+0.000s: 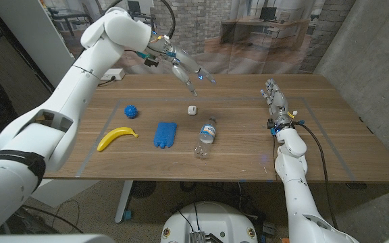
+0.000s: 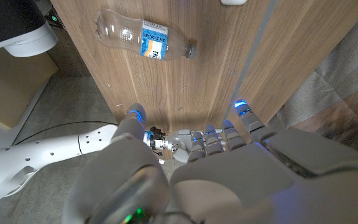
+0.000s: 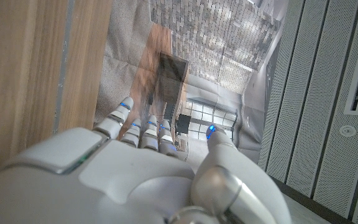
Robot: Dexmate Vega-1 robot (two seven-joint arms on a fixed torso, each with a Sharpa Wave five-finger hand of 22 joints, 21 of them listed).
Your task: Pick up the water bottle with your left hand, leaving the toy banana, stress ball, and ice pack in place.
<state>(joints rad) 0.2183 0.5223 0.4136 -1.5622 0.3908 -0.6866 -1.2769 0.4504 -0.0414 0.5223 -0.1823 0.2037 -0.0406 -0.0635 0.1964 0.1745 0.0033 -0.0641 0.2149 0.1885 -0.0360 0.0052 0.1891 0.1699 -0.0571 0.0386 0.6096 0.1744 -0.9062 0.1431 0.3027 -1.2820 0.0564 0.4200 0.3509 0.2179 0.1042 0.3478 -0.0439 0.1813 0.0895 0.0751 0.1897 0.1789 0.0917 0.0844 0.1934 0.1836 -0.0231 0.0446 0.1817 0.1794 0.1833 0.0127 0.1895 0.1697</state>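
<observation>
Approach step: your left hand (image 1: 188, 67) hovers empty, fingers spread, above far tabletop (image 1: 248, 162). Next: lower toward lying water bottle (image 1: 206, 135), avoid ice pack (image 1: 165, 134).

I see the wooden table (image 1: 113, 158) carrying an ice pack (image 1: 165, 134); banana (image 1: 117, 138) left of it, ball (image 1: 132, 111) behind-left, bottle (image 1: 206, 135) and white cube (image 1: 192, 109) right

Place: office or lab workspace
Signs: brick wall (image 1: 248, 13), desk with a monitor (image 1: 269, 13) behind; grey perforated panels (image 3: 316, 112)
Work surface: wooden table (image 1: 235, 145) on a grey floor
</observation>
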